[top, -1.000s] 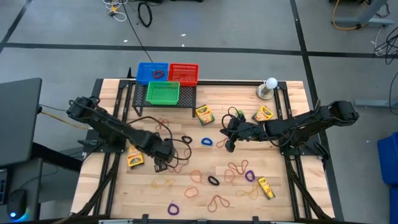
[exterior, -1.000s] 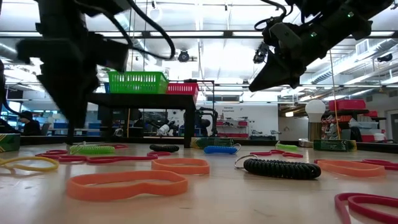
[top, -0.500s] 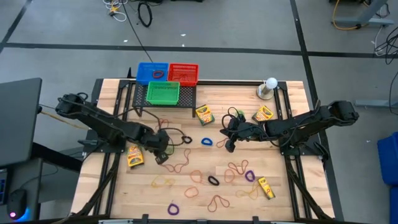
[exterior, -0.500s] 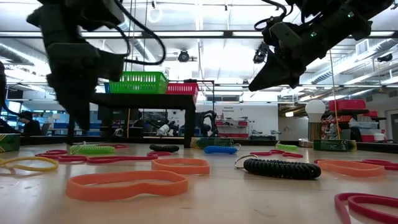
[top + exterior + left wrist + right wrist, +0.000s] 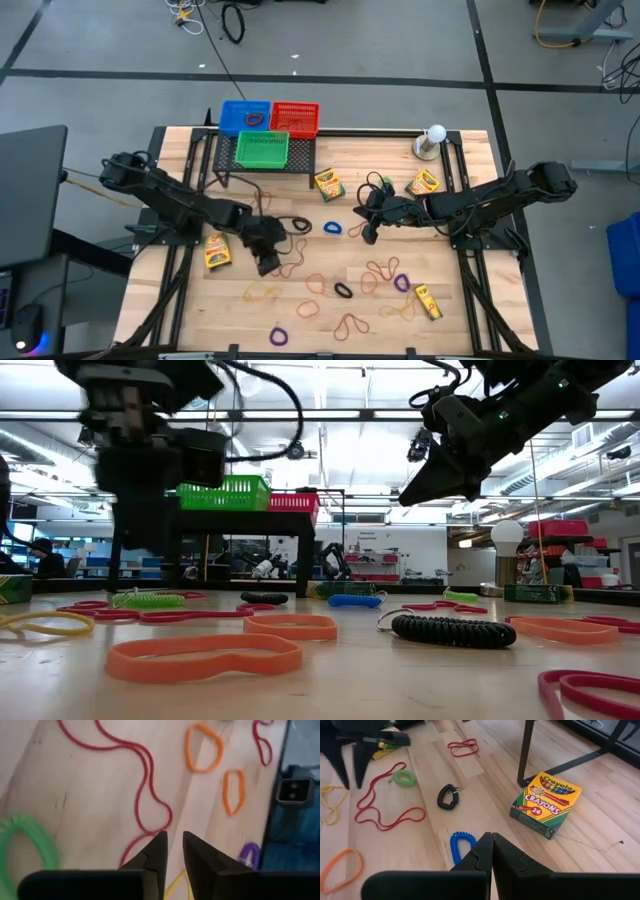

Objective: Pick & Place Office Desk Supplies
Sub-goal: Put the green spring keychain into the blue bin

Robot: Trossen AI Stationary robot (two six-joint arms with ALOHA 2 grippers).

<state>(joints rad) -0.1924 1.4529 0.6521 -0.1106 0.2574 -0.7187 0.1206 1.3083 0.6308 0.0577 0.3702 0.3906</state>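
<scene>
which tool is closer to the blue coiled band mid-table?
Right. The right tool hangs just beside the blue coiled band, on its right in the high view. The left tool is farther off, over the long red rubber-band loop on the band's other side.

Right pincer (image 5: 491, 851) fingers pressed together over wooden desk (image 5: 485, 785), blue coiled band (image 5: 458, 843) just beyond the tips, black coil (image 5: 446, 796), green coil (image 5: 403, 778), long red loop (image 5: 380, 805), Crayola crayon box (image 5: 547, 803) beside a dark rack leg (image 5: 526, 751)
</scene>
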